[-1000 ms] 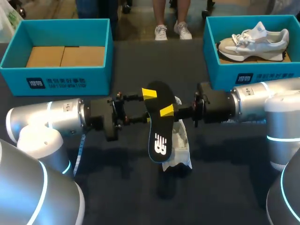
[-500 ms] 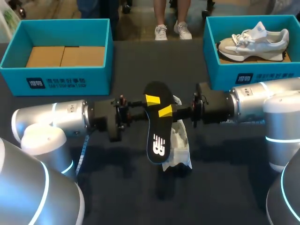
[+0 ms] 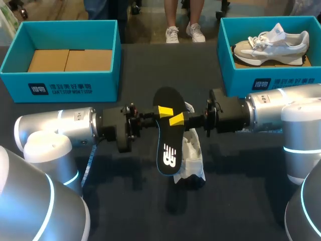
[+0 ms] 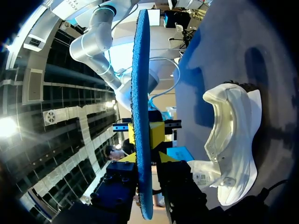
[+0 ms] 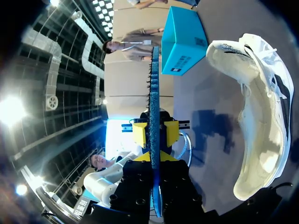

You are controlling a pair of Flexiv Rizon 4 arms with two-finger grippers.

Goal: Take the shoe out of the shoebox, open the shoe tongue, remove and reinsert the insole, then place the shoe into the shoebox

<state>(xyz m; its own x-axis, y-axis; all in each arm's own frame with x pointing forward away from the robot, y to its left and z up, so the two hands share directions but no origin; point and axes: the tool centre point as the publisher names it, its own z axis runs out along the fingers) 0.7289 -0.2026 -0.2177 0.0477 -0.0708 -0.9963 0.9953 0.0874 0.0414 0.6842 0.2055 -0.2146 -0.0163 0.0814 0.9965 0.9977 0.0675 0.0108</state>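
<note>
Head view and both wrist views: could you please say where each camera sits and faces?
Head view: above and behind the robot, looking down on the table; both arms enter from the sides, left hand and right hand gripping the insole.
Left wrist view: on the left wrist, looking past the left hand toward the right arm.
Right wrist view: on the right wrist, facing the left arm.
Shared: both wrist views show the insole edge-on, the shoe beside.
</note>
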